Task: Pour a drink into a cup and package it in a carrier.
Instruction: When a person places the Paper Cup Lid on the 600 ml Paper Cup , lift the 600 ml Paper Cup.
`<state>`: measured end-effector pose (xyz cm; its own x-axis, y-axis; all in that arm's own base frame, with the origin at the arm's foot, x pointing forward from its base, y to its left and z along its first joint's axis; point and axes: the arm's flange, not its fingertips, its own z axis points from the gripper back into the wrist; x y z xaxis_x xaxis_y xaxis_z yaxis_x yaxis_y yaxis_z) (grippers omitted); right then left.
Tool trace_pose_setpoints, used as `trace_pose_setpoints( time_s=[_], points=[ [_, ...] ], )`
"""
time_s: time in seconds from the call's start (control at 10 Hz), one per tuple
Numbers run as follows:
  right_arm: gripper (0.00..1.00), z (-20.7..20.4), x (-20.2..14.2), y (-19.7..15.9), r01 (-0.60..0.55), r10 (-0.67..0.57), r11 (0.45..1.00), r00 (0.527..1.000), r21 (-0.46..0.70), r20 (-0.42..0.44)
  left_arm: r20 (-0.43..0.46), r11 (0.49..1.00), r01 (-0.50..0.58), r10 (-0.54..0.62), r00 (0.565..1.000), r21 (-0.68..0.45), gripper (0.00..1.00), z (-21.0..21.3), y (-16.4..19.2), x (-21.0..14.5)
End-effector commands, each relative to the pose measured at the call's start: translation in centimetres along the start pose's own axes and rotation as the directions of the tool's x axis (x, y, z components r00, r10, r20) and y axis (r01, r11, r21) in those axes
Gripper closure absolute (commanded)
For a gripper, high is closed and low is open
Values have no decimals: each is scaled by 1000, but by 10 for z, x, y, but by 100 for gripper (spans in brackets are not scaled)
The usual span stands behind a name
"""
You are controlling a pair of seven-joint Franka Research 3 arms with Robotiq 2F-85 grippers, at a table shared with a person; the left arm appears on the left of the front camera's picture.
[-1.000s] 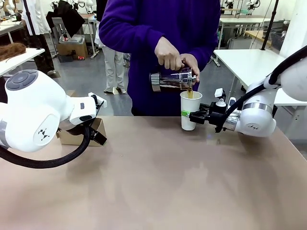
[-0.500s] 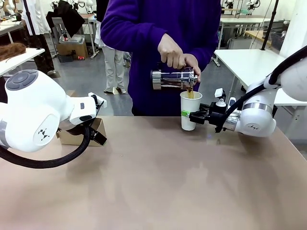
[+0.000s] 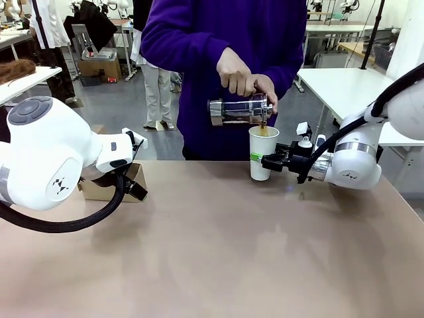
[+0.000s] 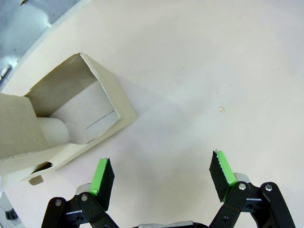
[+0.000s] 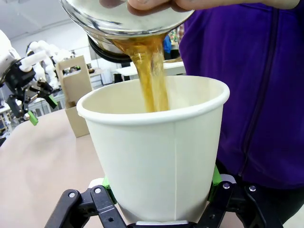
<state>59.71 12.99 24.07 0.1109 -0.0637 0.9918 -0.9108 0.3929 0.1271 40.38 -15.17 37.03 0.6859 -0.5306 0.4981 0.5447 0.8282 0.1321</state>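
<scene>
The right gripper [image 3: 260, 159] is clamped on the tall white paper cup [image 3: 264, 142] near the table's [image 3: 212, 252] far edge as a person's hand [image 3: 235, 71] pours coffee [image 5: 151, 76] from a glass pot [image 3: 235, 111], likely leaving the cup heavier, spill-prone and crushable, best held gently mid-wall, while the left gripper [image 4: 163, 175] gapes beside the cardboard carrier [image 4: 78, 116].

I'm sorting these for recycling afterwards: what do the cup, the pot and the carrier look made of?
Cup: white paper, matte, judging by the rolled rim and the vertical side seam.
Pot: clear glass, see-through and glossy, with shiny bands that look like metal.
Carrier: brown cardboard, dull, with folded panels and raw cut edges.
</scene>
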Motion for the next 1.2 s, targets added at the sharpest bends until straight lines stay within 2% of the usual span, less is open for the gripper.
trace_pose_setpoints(
  time_s=[0.0,1.1],
  points=[
    [20,-1,2,5,-18,18,1000,1000,-6,11,1,1000,-1,1,1000,-1,0,0,0,0],
    [20,-1,2,5,-18,18,1000,1000,-6,11,1,1000,-1,1,1000,-1,0,0,0,0]
  ],
)
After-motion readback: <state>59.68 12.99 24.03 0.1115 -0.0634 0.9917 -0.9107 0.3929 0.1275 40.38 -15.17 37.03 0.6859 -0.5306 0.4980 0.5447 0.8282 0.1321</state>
